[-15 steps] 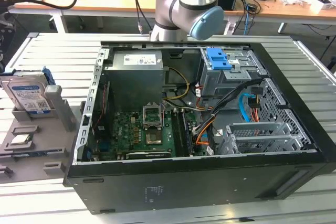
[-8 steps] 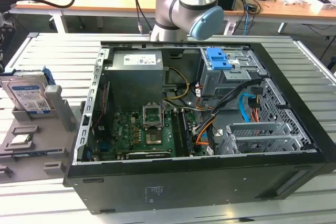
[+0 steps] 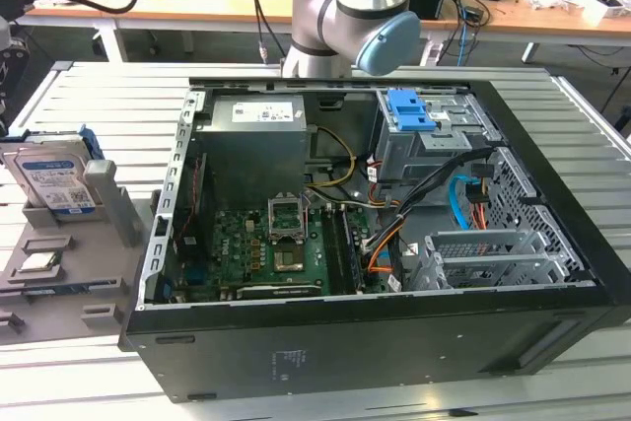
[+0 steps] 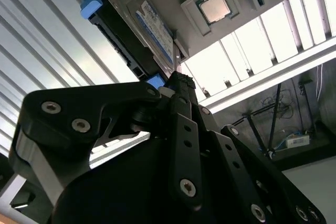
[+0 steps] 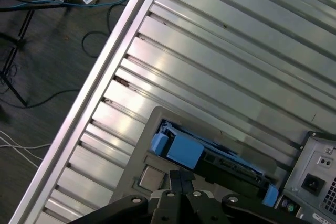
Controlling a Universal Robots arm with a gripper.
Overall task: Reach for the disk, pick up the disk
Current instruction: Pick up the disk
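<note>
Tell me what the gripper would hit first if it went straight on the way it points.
Most likely the disk: the gripper points at its blue-framed edge, standing in the grey holder. How far off it is, I cannot tell.

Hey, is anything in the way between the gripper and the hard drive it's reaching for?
Nothing visible. In both wrist views the gripper points at the disk with only open air between them. The disk stands in a grey holder, and its upper edge is bare.
</note>
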